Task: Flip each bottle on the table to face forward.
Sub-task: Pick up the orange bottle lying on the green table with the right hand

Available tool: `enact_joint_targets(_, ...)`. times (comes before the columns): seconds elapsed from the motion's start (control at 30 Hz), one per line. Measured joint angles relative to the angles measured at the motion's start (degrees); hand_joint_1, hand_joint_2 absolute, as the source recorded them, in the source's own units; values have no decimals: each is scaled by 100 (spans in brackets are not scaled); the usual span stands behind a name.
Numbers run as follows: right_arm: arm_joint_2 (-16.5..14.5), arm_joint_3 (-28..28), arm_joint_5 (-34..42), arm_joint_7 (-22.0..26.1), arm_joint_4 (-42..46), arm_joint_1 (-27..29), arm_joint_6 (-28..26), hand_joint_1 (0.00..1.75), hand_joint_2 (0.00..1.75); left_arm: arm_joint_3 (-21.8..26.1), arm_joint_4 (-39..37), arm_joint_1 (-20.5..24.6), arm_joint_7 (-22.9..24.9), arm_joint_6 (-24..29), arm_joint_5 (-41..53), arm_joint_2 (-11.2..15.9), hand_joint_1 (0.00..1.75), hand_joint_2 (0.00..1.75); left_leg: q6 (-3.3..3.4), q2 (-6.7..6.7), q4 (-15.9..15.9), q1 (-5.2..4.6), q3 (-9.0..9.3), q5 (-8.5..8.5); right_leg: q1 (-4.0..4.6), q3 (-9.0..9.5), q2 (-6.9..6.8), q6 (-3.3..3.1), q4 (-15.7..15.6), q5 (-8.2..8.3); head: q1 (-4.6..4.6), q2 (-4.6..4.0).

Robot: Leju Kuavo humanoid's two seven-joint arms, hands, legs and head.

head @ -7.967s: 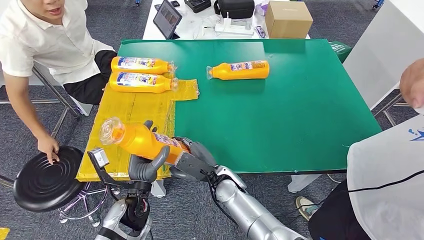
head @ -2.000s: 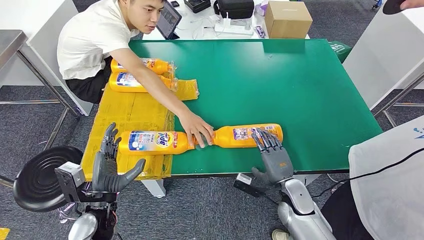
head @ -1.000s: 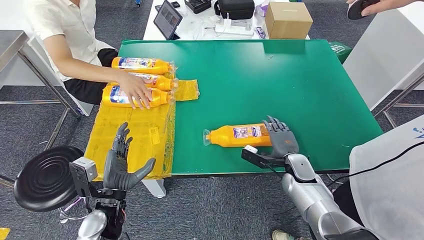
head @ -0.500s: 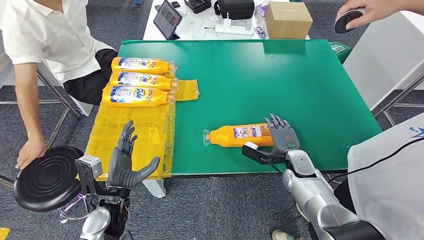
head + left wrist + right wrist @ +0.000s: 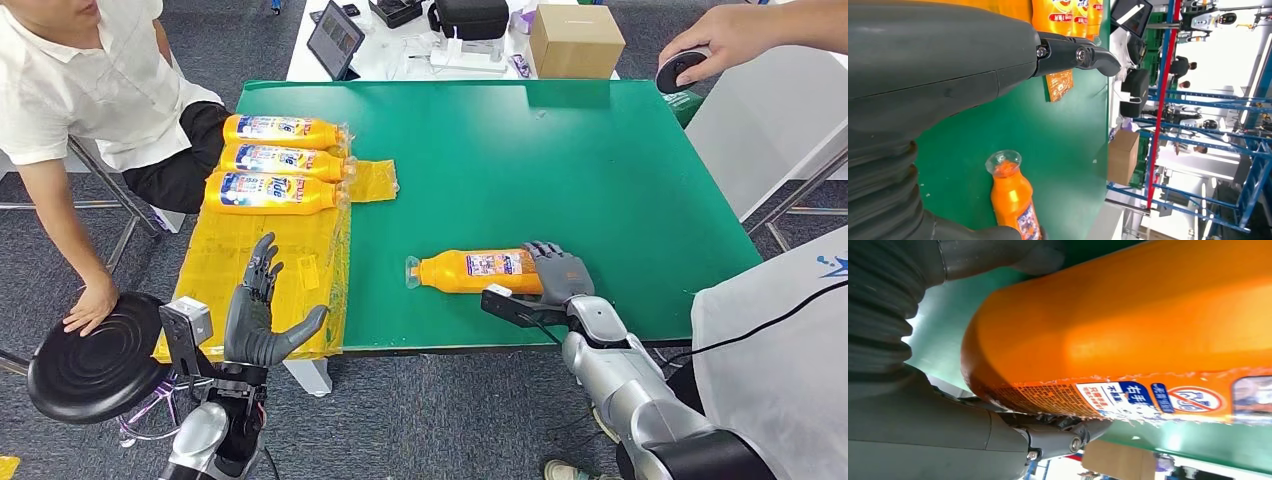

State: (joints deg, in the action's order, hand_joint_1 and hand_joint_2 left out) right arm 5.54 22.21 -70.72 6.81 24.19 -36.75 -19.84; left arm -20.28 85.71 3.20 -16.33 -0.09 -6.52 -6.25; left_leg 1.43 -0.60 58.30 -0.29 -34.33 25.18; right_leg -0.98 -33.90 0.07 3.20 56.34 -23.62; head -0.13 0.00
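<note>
Right hand [image 5: 560, 272] cupped the base of the bottle [image 5: 475, 271] lying near the mat's [image 5: 600, 170] front edge, back label up, likely to roll it. Left hand [image 5: 257, 322] hovered spread and empty, ready to receive.

Orange bottle [image 5: 478, 271] flat on green table [image 5: 600, 190]

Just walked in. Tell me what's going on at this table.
The right hand is closing around the base of an orange bottle lying on its side on the green table, cap toward the yellow mat. The left hand hovers open, holding nothing. Three bottles lie in a row on the mat beside a seated person.
</note>
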Motion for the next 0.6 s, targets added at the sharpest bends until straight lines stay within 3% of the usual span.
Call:
enact_joint_targets(0.37, -5, -14, 175, 104, -163, -83, 68, 175, 175, -24, -162, 105, -1, -2, -49, -2, 0, 175, 0, 0, 0, 0, 12, 0, 0, 11, 0, 0, -2, 0, 0, 0)
enact_joint_targets(0.6, -23, -190, 602, 520, -181, -64, 131, 175, 175, -39, -176, 109, -13, -14, -90, -2, 0, 175, 0, 1, 0, 0, 16, 1, 0, 16, 0, 0, -1, 0, 1, 0)
